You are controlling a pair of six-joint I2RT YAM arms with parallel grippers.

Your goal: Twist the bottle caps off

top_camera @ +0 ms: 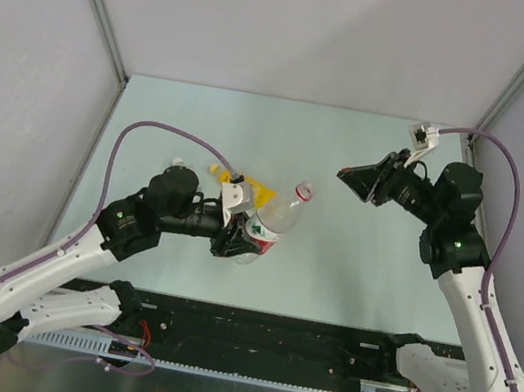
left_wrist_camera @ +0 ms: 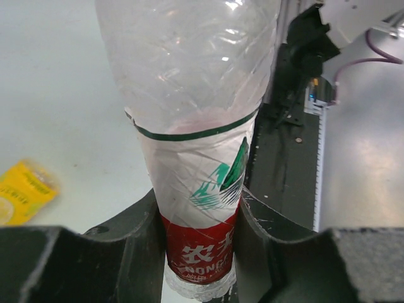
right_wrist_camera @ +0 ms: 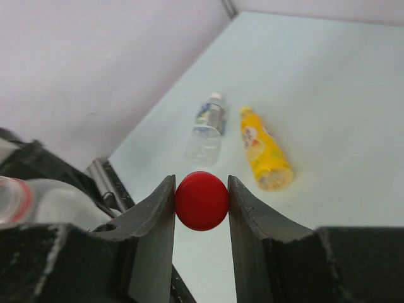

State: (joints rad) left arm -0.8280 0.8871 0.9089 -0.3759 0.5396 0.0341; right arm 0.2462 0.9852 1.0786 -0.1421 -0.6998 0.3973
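My left gripper (top_camera: 240,233) (left_wrist_camera: 199,252) is shut on the slim clear bottle (top_camera: 277,217) (left_wrist_camera: 196,126) at its red label and holds it tilted, with the neck toward the right arm. The bottle's neck (top_camera: 303,193) has no cap, only a red ring; it also shows in the right wrist view (right_wrist_camera: 12,199). My right gripper (top_camera: 352,176) (right_wrist_camera: 201,189) is shut on the red cap (right_wrist_camera: 201,201), held in the air well apart from that neck. The yellow bottle (top_camera: 255,191) (right_wrist_camera: 265,148) (left_wrist_camera: 25,192) lies on the table. The short clear bottle (right_wrist_camera: 207,129) lies beside it.
A black rail (top_camera: 248,331) (left_wrist_camera: 284,177) runs along the near table edge. Grey walls (top_camera: 21,62) close the table on the left, back and right. The left arm's body covers most of the short clear bottle in the top view.
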